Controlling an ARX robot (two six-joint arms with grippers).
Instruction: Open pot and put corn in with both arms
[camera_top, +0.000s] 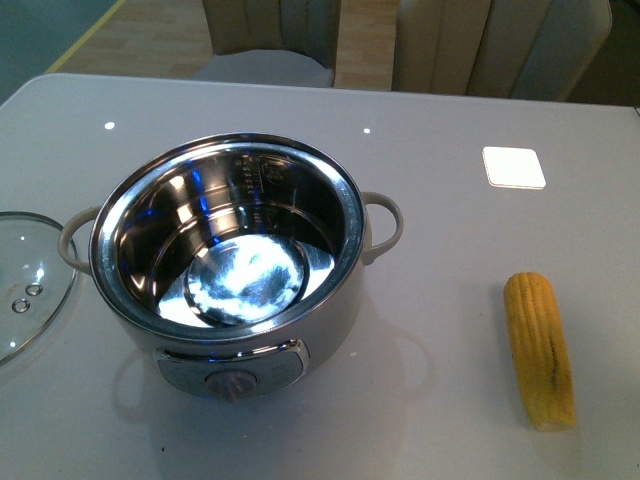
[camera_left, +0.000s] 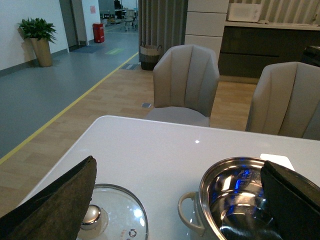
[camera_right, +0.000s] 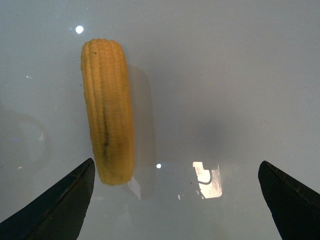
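Right gripper (camera_right: 176, 161) spread wide and empty, corn (camera_right: 107, 105) flat on the table (camera_right: 225, 75) just beyond one fingertip.

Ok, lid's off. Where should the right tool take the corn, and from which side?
Grip the corn around its middle, across the narrow width, coming straight down from above. It lies flat on the table, long and round, with bare surface either side. The right tool is open but off-centre; centre it first.

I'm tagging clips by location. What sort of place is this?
Likely a dining corner of an open office or showroom: padded chairs at a white table, a kitchen-style counter behind, and a yellow-lined floor running toward a corridor with a potted plant.
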